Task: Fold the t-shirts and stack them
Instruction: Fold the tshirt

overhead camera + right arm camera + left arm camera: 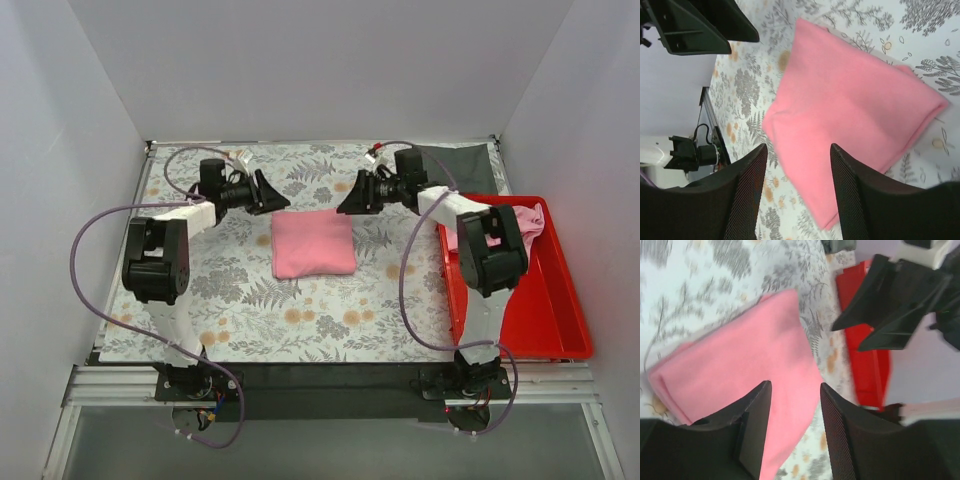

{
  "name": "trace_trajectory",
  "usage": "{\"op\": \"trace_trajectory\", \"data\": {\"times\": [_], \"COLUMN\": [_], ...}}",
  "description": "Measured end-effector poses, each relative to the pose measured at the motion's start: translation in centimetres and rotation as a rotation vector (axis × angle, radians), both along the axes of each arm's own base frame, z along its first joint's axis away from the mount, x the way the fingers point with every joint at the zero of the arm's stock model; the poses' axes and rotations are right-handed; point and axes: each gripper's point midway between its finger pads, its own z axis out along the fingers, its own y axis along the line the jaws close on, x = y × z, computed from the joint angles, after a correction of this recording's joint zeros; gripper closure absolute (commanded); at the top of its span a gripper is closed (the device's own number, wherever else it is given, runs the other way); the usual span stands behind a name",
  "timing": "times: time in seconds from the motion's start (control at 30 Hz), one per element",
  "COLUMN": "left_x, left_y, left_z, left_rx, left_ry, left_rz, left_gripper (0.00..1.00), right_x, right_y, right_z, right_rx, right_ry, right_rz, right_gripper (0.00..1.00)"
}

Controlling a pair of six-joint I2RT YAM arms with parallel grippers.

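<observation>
left gripper (795, 387): jaws parted to a medium gap, nothing between them; hung above the folded t-shirt (312, 243), at its far left corner
right gripper (799, 150): jaws parted a bit wider, also holding nothing; hung above the shirt's far right corner
contact: neither gripper looked to be touching the fabric (wrist views were blurry, so not certain)
folded t-shirt: pink, a rough rectangle, flat at mid-table between the two grippers
left wrist only: the other gripper's black fingers at upper right, with a slice of the red bin (565, 300) behind them
right wrist only: the opposite gripper at top left, plus the table's near edge and wiring at lower left
top view only: a second t-shirt (530, 220), crumpled at the bin's far end and partly hidden by the right arm
arm pose: both elbows raised, forearms reaching to the far middle, grippers angled inward and facing each other
cables (85, 260): purple, looping off each arm
surface: floral cloth (300, 320) over the table; dark cloth (460, 160) at the far right corner; bin on the right side
room: plain white walls (320, 60) on three sides
</observation>
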Motion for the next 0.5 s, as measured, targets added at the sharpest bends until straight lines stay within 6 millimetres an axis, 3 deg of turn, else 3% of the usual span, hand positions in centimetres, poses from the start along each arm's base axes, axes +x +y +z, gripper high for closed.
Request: {"op": "trace_trajectory", "data": {"times": [0.07, 0.13, 0.2, 0.27, 0.37, 0.5], "left_x": [0.5, 0.3, -1.3, -3.7, -9.1, -12.7], "left_y": [-0.4, -1.4, -4.0, -6.7, -11.0, -12.2], "left_z": [3.4, 6.9, 9.6, 10.5, 8.3, 2.6], "left_rx": [0.081, 0.190, 0.312, 0.391, 0.486, 0.631], "left_ry": [-0.155, -0.355, -0.576, -0.743, -0.932, -1.056], "left_rz": [-0.017, -0.043, -0.100, -0.183, -0.364, -0.535], "left_gripper": [0.57, 0.55, 0.55, 0.55, 0.54, 0.53], "right_x": [-0.5, -0.8, -1.1, -1.2, -1.4, -2.1], "right_y": [-1.3, -2.8, -4.2, -5.6, -7.2, -8.8], "right_z": [3.4, 6.8, 9.4, 10.3, 8.6, 4.7], "right_rx": [-0.011, -0.018, -0.029, -0.050, -0.111, -0.206], "right_ry": [-0.064, -0.147, -0.219, -0.253, -0.222, -0.104], "right_rz": [-0.060, -0.125, -0.191, -0.254, -0.329, -0.408], "right_gripper": [0.39, 0.32, 0.31, 0.31, 0.30, 0.30]}}
